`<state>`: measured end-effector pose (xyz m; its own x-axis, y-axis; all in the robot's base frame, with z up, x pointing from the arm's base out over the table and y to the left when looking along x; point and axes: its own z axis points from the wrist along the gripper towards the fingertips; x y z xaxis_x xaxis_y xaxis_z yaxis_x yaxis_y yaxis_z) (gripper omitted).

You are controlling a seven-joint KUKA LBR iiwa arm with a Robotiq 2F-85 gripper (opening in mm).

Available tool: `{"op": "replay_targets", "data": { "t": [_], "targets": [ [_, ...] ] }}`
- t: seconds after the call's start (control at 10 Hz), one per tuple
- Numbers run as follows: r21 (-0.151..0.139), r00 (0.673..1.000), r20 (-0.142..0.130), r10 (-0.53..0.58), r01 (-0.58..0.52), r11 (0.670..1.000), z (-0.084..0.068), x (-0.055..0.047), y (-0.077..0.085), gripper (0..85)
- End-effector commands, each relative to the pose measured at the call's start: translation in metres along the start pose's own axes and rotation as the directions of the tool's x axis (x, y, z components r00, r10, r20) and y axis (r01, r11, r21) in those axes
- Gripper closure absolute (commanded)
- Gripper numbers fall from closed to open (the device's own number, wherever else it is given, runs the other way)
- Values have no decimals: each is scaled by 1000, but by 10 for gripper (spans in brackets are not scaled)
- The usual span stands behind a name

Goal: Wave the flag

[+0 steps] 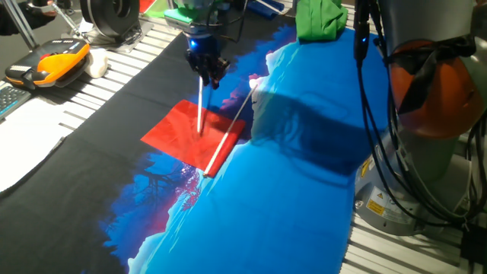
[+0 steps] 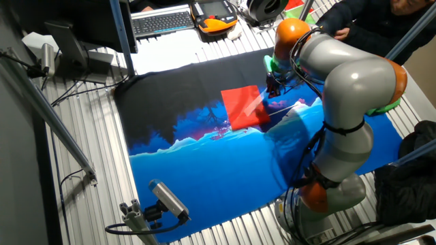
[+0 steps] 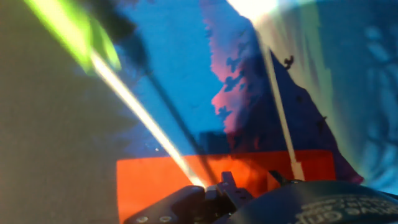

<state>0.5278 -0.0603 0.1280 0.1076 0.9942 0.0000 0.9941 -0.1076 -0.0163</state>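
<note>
The small red rectangular cloth flag (image 1: 183,133) on its thin white stick lies flat on the large blue, black and pink printed cloth (image 1: 304,198) covering the desk. The tool (image 1: 207,68) hovers just above the flag, its fingers part open, with a second thin white stick (image 1: 200,106) that points down at the red cloth.

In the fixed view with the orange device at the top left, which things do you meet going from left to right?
Orange device → flag → green cloth bundle → robot arm base.

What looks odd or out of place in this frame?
Two white sticks show by the flag: one hangs from the gripper, the other lies along the cloth's edge. Which one belongs to the flag is unclear.
</note>
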Motion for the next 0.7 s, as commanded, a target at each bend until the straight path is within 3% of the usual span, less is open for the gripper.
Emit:
{"op": "replay_targets", "data": {
  "t": [0.0,0.6],
  "targets": [
    [-1,999,6,-33,33,999,2,-1,-3,340],
    [-29,981,6,-192,192,981,15,-18,-16,340]
  ]
}}
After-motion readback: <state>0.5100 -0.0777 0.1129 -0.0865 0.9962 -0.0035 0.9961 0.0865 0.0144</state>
